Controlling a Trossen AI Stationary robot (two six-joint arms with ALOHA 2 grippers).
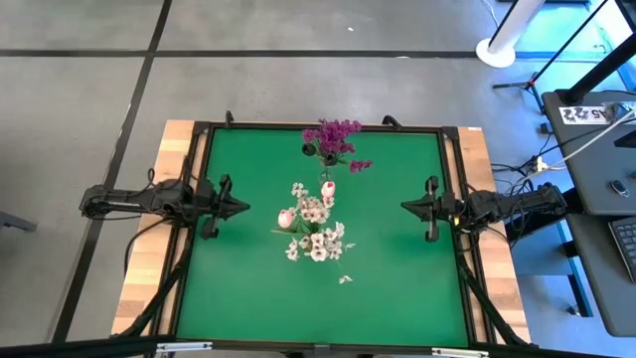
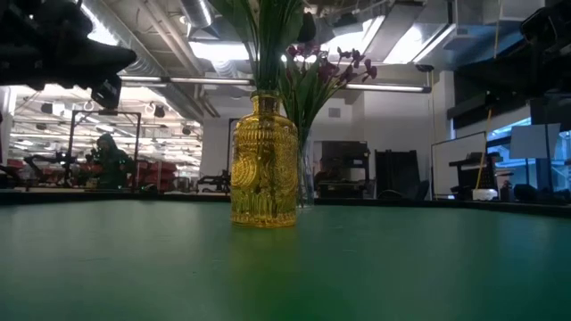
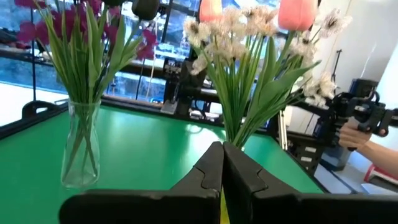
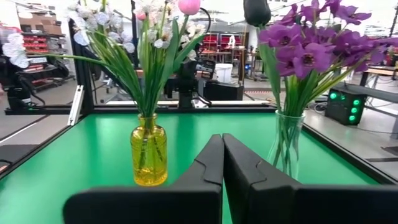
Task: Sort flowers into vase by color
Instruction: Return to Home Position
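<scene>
Green tabletop (image 1: 397,298), both arms stretched level over it from opposite sides. Just inside the left edge, about halfway along: left gripper (image 1: 243,207), fingers pressed together, clamped on nothing, pointed toward the centre. Mirrored just inside the right edge, right gripper (image 1: 405,207), fingers likewise flat against each other, empty. Both well apart from the vases.

Near the centre of the tabletop, upright, a yellow glass vase (image 4: 148,152) with ribbed sides, filled with white flowers (image 1: 316,239) on thin green stems, plus two pink tulips (image 1: 286,218) among the blossoms. Close to the far edge, behind the yellow vase from the low view, a clear vase (image 4: 286,146), also upright, packed with purple flowers (image 1: 336,134) and at least one near-black bud (image 4: 257,11) on a tall stem. Vases near each other but not touching — a strip of bare green between them in the right wrist view.

One white blossom (image 1: 345,279) on a long stem out over the tabletop, toward the near edge from the yellow vase.

Beyond the tabletop in the left wrist view, a hand (image 3: 351,134) around a dark object. Far back in the room in the low view, a person (image 2: 109,159) under bright ceiling lights — too small for more detail.
</scene>
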